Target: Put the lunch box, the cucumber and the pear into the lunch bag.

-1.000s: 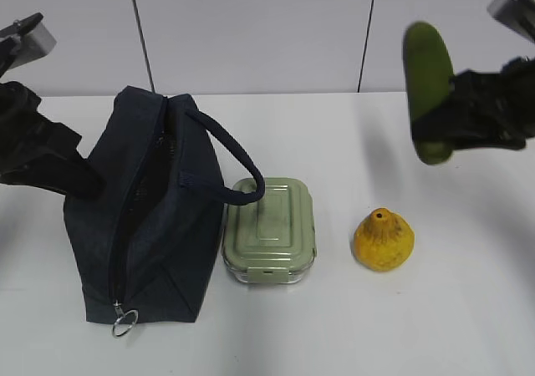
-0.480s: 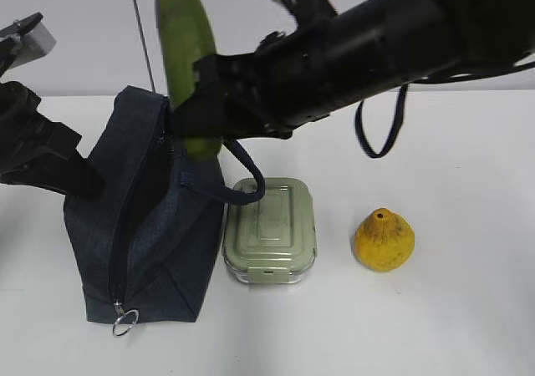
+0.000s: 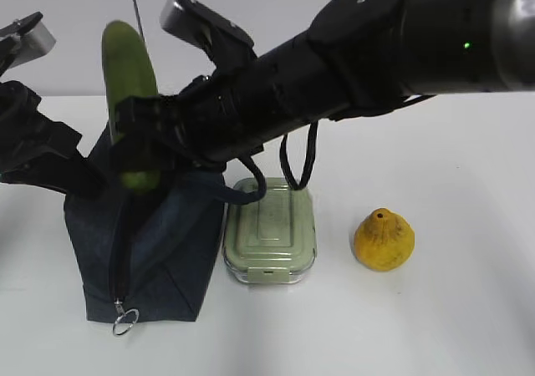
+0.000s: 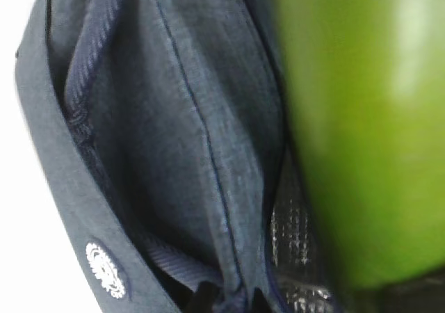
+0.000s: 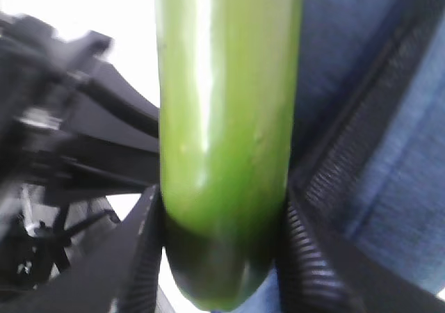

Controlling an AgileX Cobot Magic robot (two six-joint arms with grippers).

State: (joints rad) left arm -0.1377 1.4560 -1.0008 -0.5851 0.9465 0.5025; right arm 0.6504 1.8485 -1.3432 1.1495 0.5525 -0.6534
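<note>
nearest the exterior camera, at about 7 o'clock on the white table (image 3: pixel 468 326), the metal ring pull (image 3: pixel 124 321) hangs at the foot of the zipper; the zipper is undone so the lunch bag (image 3: pixel 167 251) can take things from above. just right of the bag, at 6 o'clock and touching or nearly touching its side, sits the lunch box (image 3: pixel 269 230) with its sage-green lid clipped on. the pear (image 3: pixel 384 240) stands apart at 4 o'clock, narrow end up. both are not yet packed, and wait within reach of the right arm.

further back, the right gripper (image 3: pixel 138 146) has crossed the middle to about 10 o'clock and is clamped on the cucumber (image 3: pixel 129 100), jaws pressing its lower part from both sides. the cucumber is held nearly upright, probably so its rounded end can go straight down into the narrow mouth. that end hangs at the opening, and the left wrist view shows the bag's silvery lining beside it.

at 9 o'clock the left gripper (image 3: pixel 79 180) is closed at the bag's far left edge; it seems to pinch the fabric to hold the mouth apart, though the contact itself is hidden. behind all this runs the pale panelled wall (image 3: pixel 251 25).
</note>
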